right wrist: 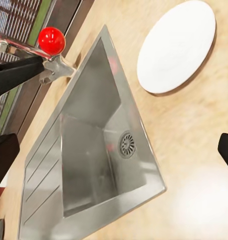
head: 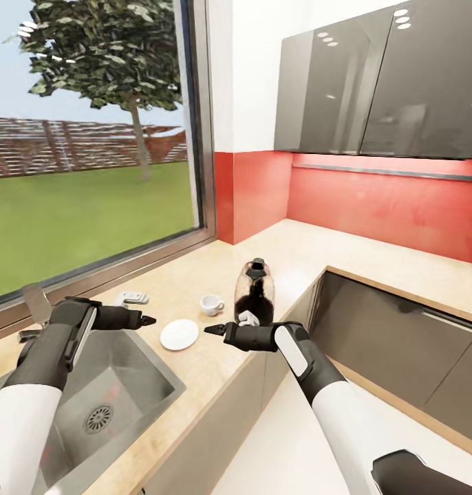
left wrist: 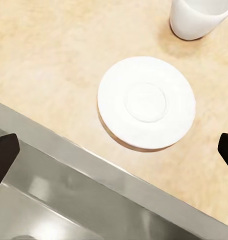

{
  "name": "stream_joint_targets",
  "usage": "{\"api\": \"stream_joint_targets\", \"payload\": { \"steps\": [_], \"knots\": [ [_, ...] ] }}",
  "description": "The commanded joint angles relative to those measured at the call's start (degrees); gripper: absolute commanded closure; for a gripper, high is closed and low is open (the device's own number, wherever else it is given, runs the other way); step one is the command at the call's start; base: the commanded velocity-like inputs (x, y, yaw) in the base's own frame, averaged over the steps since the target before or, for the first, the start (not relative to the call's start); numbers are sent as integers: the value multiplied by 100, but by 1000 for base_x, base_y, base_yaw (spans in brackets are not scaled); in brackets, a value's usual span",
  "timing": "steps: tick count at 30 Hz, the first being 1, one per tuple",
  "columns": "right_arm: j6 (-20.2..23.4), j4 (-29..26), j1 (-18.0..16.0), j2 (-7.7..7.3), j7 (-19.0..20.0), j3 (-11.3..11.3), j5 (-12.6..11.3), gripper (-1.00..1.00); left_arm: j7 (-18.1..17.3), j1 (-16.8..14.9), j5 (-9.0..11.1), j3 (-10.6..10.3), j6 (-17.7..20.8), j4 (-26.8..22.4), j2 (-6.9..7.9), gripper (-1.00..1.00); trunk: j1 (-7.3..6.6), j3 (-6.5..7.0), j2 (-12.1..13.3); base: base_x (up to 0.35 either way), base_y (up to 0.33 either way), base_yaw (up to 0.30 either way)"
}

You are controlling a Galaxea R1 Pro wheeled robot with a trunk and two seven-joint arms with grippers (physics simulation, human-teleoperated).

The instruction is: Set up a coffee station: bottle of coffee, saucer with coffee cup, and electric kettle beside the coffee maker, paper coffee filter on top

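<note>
Both arms extended forward, forearms angled inward. My left end effector [head: 148, 320] points right, my right end effector [head: 210, 330] points left, tips facing each other with a gap between. Both have fingers spread wide in the wrist views, nothing between them.

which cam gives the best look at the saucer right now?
Left wrist view: the saucer sits whole and near-centred, inner ring visible, empty, coffee cup apart from it. Right wrist view shows it whole but oblique, beside the sink. Head view shows it small.
</note>
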Motion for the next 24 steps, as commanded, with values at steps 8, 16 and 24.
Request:
{"api": "stream_joint_targets", "payload": {
  "steps": [8,16,24],
  "knots": [
    [18,102,-6,0,19,-1,17,-100,-59,1,-58,-12,15,18,10,-100,4,-14,-13,78,0,0],
    [18,305,-6,0,19,-1,17,-100,-59,11,-66,-12,4,93,6,-100,4,-14,-13,218,0,0],
    [18,848,-6,0,20,-8,7,-100,-59,12,-68,-2,3,100,-9,-100,4,-14,-13,159,0,0]
  ]
}}
